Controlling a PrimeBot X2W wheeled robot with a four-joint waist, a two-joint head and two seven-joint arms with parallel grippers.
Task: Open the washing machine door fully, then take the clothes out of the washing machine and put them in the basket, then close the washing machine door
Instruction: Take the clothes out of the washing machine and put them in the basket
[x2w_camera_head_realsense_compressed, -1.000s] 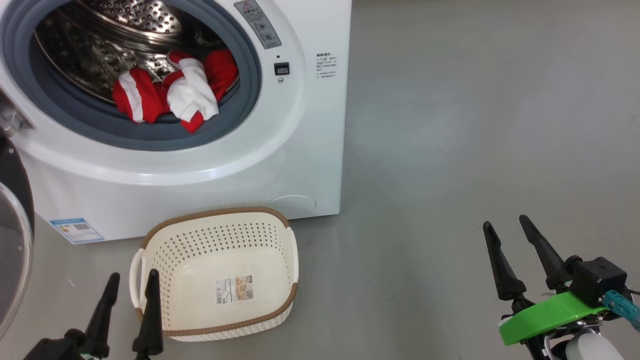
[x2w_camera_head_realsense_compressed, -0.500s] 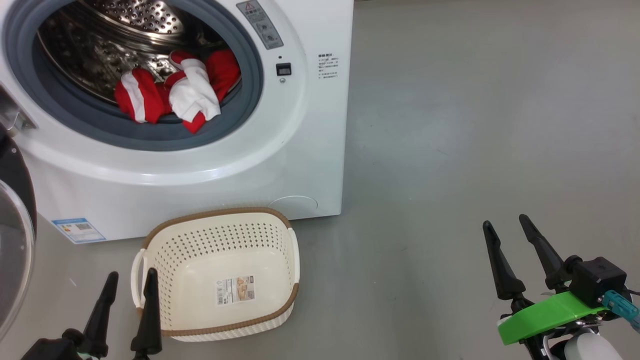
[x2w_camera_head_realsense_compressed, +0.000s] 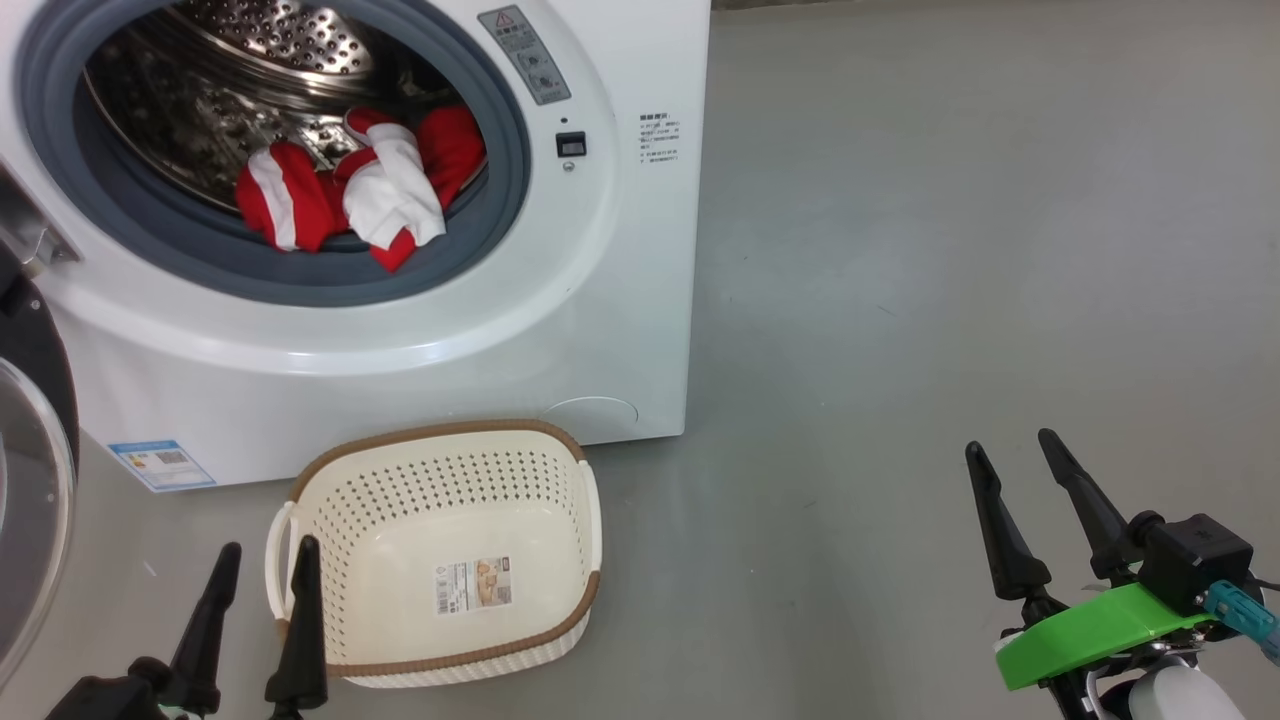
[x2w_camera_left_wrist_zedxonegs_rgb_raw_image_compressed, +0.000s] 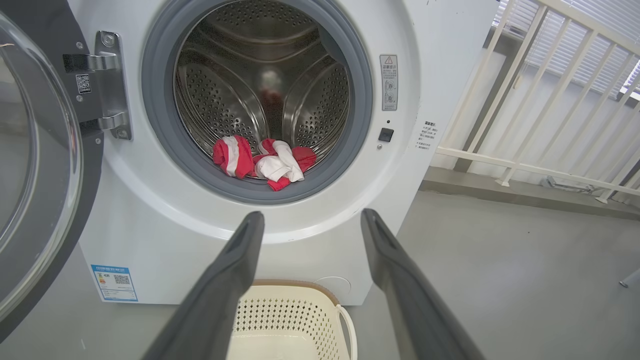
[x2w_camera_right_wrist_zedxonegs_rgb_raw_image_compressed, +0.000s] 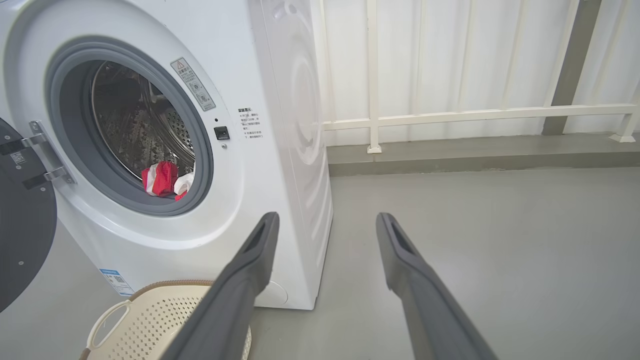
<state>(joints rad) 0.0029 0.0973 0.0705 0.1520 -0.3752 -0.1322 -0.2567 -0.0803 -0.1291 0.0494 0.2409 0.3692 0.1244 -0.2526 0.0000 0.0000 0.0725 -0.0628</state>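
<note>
Left of the washing machine (x2w_camera_head_realsense_compressed: 620, 300), the door (x2w_camera_left_wrist_zedxonegs_rgb_raw_image_compressed: 30, 150) stands swung wide, clearing the opening. In front of the machine the left gripper (x2w_camera_head_realsense_compressed: 266, 560) is open and empty beside the basket (x2w_camera_head_realsense_compressed: 440, 430), likely set there for a short transfer. The clothes (x2w_camera_head_realsense_compressed: 345, 195) lie inside, at the front lip. Well right of the machine, the right gripper (x2w_camera_head_realsense_compressed: 1008, 445) is open and empty.

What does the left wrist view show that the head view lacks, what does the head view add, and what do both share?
Left wrist view's own: a white railing to the side of the washing machine, and more of the circle of its grey rubber ring.

Head view's own: the right gripper, open above the floor, and the sticker on the base of the basket.

Shared: the red and white clothes inside the machine, the open washing machine door, the basket on the floor before the machine, and the left gripper, open.
</note>
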